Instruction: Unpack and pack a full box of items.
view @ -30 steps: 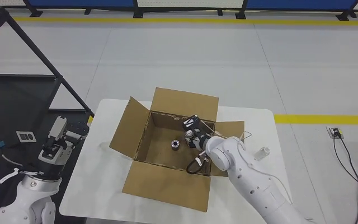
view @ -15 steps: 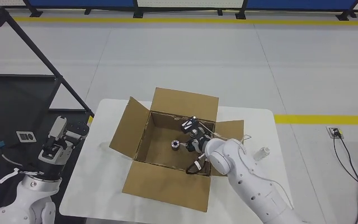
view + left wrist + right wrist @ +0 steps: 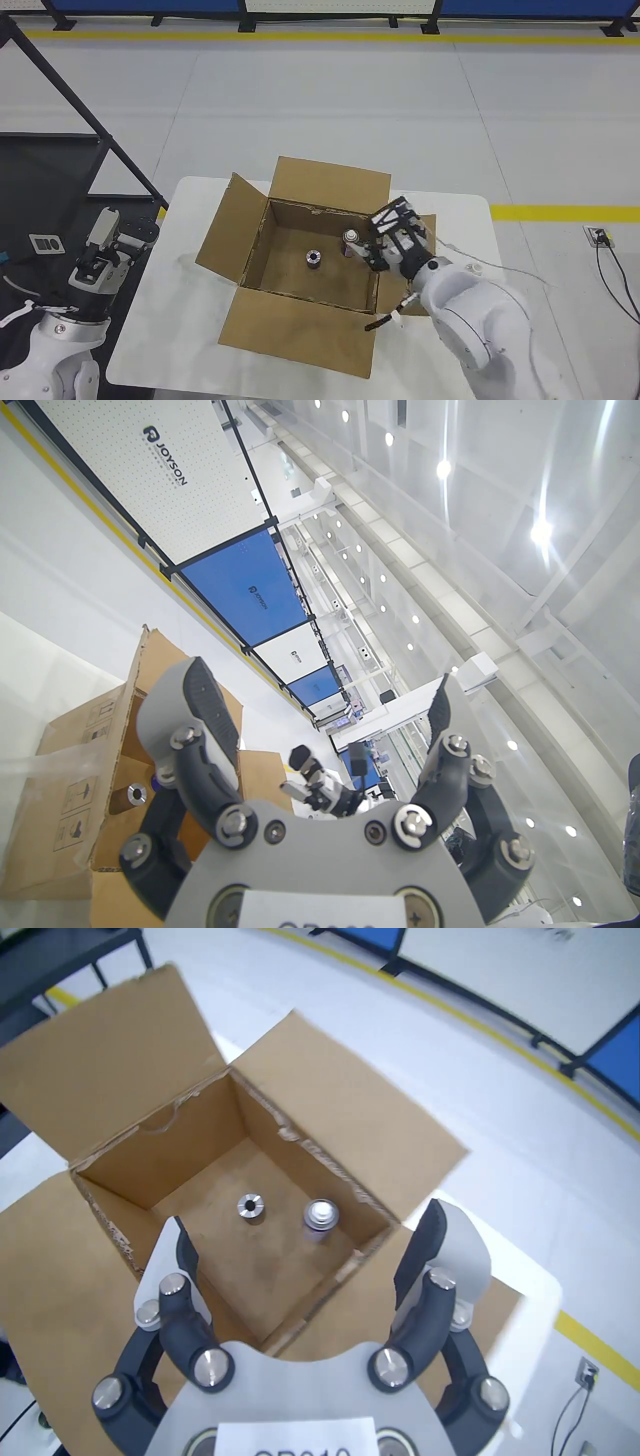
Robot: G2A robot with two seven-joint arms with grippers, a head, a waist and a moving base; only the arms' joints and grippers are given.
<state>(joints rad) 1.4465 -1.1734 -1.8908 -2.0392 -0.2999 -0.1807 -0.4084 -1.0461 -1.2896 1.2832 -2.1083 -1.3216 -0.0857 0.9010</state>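
Seeing left claw (image 3: 320,687) spread, empty, by desk's (image 3: 200,300) left edge. Mid-desk: box (image 3: 300,335), flaps open, holding metal collet (image 3: 313,259) and small upright bottle (image 3: 350,240) on its floor. Right claw (image 3: 305,1228) spread, empty, above box's right wall.

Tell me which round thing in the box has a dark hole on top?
The short shiny silver metal cylinder mid-floor in the brown cardboard box; the purple bottle beside it has a plain pale cap.
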